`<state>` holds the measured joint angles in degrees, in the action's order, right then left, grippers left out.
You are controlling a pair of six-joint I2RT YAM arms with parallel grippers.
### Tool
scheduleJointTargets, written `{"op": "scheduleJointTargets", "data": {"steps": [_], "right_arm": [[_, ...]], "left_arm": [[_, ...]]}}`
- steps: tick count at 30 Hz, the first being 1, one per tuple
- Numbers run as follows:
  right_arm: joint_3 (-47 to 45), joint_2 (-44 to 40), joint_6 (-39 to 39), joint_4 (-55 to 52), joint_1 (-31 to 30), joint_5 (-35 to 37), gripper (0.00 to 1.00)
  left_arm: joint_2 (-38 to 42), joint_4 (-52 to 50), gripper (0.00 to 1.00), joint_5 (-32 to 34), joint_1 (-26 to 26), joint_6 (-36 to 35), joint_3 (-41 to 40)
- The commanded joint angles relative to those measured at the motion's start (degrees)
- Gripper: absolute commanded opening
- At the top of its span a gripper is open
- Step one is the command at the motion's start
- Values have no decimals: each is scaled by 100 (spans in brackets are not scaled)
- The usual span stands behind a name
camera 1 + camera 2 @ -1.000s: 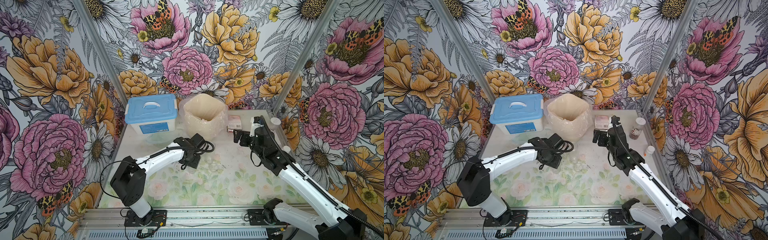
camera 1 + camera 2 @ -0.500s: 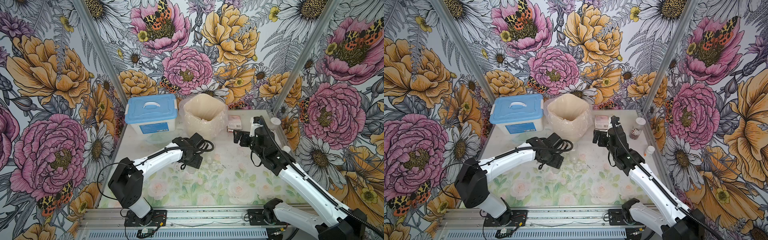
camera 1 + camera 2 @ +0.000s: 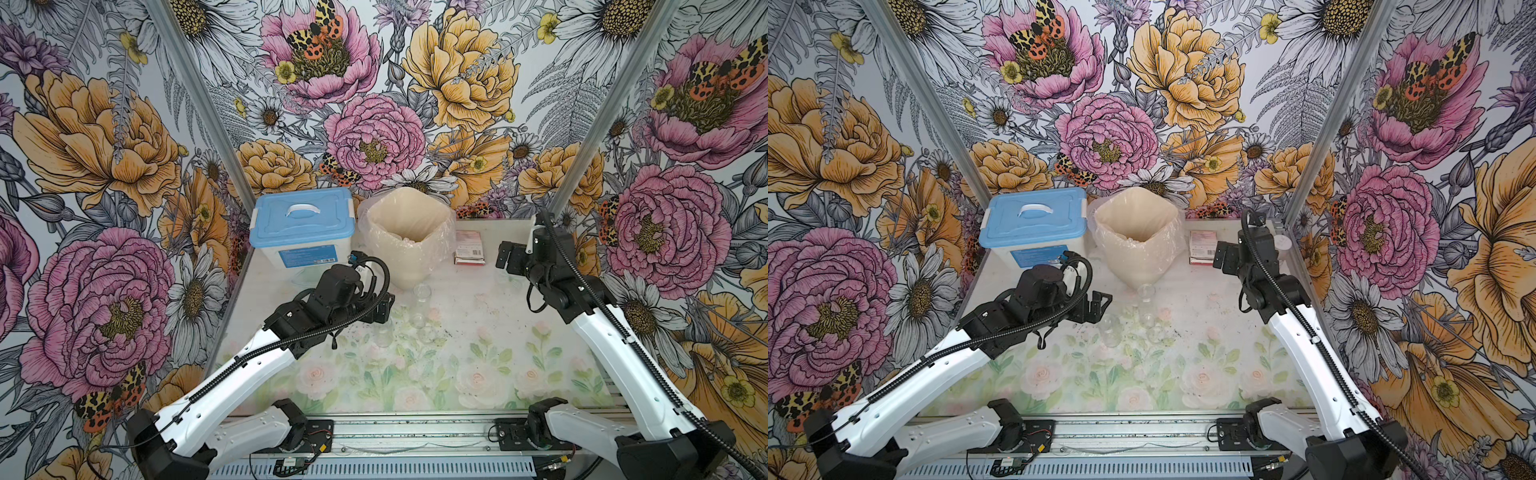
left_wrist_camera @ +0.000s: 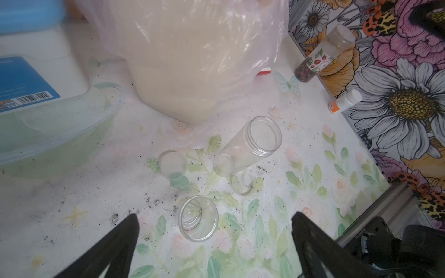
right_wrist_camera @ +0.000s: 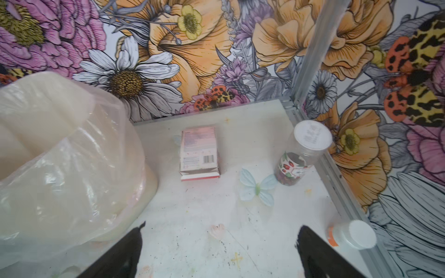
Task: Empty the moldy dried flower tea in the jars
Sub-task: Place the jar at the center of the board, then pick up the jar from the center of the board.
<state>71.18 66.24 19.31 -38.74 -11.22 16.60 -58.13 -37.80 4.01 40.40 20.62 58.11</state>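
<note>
Two slim clear cylindrical jars stand uncapped near the middle of the rose-printed tabletop (image 3: 457, 374). One is a short clear jar (image 4: 198, 217), empty but for a faint reddish trace at its bottom. The other is a tall clear jar (image 4: 250, 146), empty, nearer the cream bin with a clear plastic liner (image 3: 409, 232). Clear round lids (image 4: 173, 164) lie beside them, and dark crumbs (image 4: 154, 201) are scattered around.

The left gripper (image 4: 214, 216) hangs over this group with its jaws spread wide. The short clear jar stands well below the fingertips and touches neither.

A third, wider labelled jar (image 5: 303, 154) with its white lid on stands against the right wall near the back corner. The dark reddish dried flower tea (image 5: 286, 178) fills only its lowest part. The right gripper (image 5: 220, 229) hovers short of it, jaws spread wide, holding nothing.

The cream bin stands at back centre. A white storage box with a blue lid (image 3: 303, 224) is just to its left, and a small pink-and-red carton (image 5: 199, 154) lies to its right. A small white-capped bottle with an orange label (image 5: 354, 234) sits by the right wall, in front of the labelled jar.
</note>
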Motion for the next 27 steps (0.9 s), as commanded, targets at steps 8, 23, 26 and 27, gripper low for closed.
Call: {"op": "scheduleJointTargets", "data": {"steps": [8, 23, 26, 27], "right_arm": [[1190, 1418, -530, -749, 1677, -18, 99], [2672, 3345, -1131, -793, 2371, -623, 99], [2928, 3701, -1277, -805, 2375, -698, 99], [2987, 3805, -1327, -804, 2376, -706, 99]], "left_arm": [[755, 1308, 99, -420, -630, 121, -900], [759, 1513, 99, -901, -931, 30, -1116], [760, 1525, 99, -958, -936, 21, -1144], [768, 1522, 99, -979, -940, 21, -1142]]}}
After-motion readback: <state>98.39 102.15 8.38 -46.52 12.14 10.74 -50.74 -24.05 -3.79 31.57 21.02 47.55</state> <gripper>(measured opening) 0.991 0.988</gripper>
